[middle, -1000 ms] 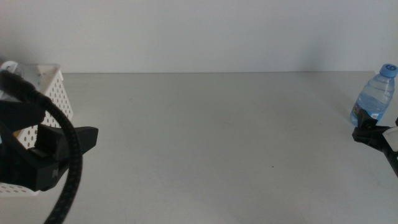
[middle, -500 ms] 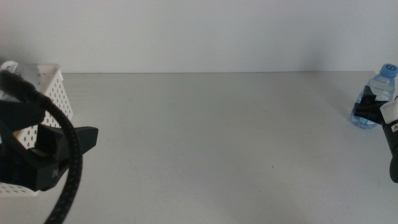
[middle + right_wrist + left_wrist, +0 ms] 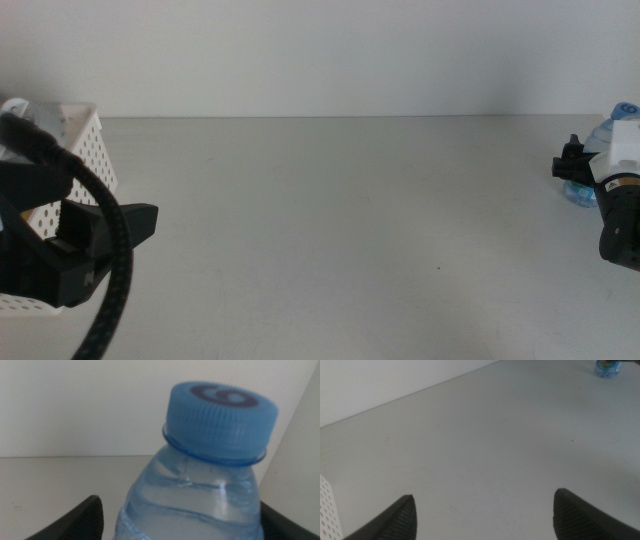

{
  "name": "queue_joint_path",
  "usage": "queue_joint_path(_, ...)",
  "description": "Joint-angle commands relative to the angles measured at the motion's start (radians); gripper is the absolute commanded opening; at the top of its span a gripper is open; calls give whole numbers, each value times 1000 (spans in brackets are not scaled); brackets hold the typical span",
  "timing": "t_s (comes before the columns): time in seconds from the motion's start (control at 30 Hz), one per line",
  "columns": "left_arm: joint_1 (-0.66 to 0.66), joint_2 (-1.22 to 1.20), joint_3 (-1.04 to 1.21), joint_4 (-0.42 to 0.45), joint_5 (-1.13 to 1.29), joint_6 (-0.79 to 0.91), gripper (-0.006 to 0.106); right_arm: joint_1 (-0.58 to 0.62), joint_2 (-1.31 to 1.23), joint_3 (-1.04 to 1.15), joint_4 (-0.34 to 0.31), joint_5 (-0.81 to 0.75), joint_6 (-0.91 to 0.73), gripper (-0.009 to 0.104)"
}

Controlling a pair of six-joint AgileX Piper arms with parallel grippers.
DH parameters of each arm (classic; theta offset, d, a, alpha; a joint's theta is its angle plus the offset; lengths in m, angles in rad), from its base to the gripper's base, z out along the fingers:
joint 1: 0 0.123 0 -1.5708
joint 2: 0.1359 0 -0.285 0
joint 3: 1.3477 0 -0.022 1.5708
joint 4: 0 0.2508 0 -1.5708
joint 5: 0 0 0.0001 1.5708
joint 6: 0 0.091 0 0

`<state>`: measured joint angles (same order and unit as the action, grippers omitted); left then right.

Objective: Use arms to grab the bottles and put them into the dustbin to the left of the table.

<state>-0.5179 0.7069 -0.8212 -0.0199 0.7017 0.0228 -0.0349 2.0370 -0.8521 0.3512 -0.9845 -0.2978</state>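
Your right pincer (image 3: 572,158) reaches level across the surface (image 3: 340,210), jaws spread wide around the water bottle (image 3: 200,485) (not gripping); left pincer (image 3: 482,515) waits by the dustbin (image 3: 75,150), also wide open.

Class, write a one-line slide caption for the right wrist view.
Right end effector straddles the blue-capped water bottle, jaws open either side.
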Motion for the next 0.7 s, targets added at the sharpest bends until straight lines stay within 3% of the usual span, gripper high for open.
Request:
queue_joint_path(0.0,-5,-3,-27,-1,-76,-10,94,-8,-26,-40,-14,-63,-13,66)
queue_joint_path(0.07,-5,-3,-27,-1,-76,-10,94,-8,-22,-41,-18,-48,-5,44)
queue_joint_path(0.17,-5,-3,-27,-1,-76,-10,94,-3,-40,-41,-62,-29,79,-2)
queue_joint_path(0.23,-5,-3,-27,-1,-76,-10,94,-1,-63,-41,-203,-24,174,-1)
queue_joint_path(0.4,-5,-3,-27,-1,-76,-10,94,51,-120,-128,-681,-24,550,-1)
queue_joint_path(0.5,-5,-3,-27,-1,-76,-10,94,120,-116,-218,-903,-21,769,-1)
queue_joint_path(0.6,-5,-2,-27,-1,-76,-10,94,201,-99,-299,-1047,-7,866,-1)
queue_joint_path(0.67,-5,-2,-27,-1,-76,-10,94,265,-83,-347,-1095,30,875,-1)
